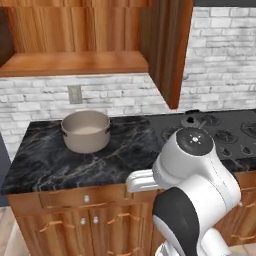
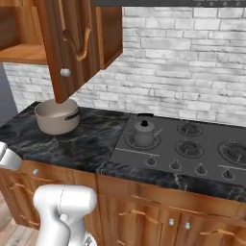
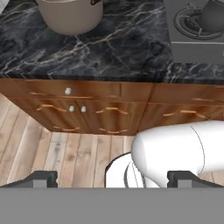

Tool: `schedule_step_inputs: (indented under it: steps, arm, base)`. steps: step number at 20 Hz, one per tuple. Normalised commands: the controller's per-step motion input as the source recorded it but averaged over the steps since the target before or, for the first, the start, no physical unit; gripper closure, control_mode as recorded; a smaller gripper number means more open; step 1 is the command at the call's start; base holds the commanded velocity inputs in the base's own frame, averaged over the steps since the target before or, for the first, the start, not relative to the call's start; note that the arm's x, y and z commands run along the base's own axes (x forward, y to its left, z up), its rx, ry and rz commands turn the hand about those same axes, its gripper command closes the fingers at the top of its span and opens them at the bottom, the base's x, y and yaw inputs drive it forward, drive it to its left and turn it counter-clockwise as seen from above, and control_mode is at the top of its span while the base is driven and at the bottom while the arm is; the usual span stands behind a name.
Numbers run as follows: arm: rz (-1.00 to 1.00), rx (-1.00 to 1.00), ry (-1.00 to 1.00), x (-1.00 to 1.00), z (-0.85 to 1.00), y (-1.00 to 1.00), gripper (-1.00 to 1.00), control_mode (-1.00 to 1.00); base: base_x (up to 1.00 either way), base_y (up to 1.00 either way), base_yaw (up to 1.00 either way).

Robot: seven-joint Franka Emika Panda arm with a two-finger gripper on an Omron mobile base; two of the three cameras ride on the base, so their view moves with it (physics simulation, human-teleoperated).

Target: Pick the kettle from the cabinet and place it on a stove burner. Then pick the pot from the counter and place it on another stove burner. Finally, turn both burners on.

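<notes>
Across the frame you have the black marble tabletop (image 2: 81,139), with the cabinet (image 1: 75,62) above it, its door (image 2: 67,48) swung open and its shelf bare. At three o'clock from the tabletop sits the dark cooktop (image 2: 192,149). You can see the pot (image 1: 86,131) standing on the tabletop toward nine o'clock, well apart from the stove. Your kettle (image 2: 143,132) rests upright on the burner (image 2: 137,140) nearest the pot. Your hand (image 3: 112,178) hangs back over the wooden floor (image 3: 57,153), fingertips (image 3: 41,178) spread wide, holding nothing.
</notes>
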Motion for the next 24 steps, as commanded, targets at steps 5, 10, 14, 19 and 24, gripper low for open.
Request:
schedule_step_inputs:
  steps: [5, 10, 14, 19, 24]
  arm:
    - [0.00, 0.00, 0.00, 0.00, 0.00, 0.00, -1.00, 1.00]
    - [0.00, 0.00, 0.00, 0.00, 0.00, 0.00, -1.00, 1.00]
    - [0.00, 0.00, 0.00, 0.00, 0.00, 0.00, -1.00, 1.00]
    - [0.00, 0.00, 0.00, 0.00, 0.00, 0.00, -1.00, 1.00]
    - [-0.01, 0.00, 0.00, 0.23, 0.00, 0.01, -1.00, -1.00]
  base:
    - [0.59, 0.40, -0.18]
    - [0.49, 0.31, -0.21]
    - [0.19, 0.55, -0.21]
    - [0.18, 0.46, -0.18]
    - [0.00, 0.00, 0.00]
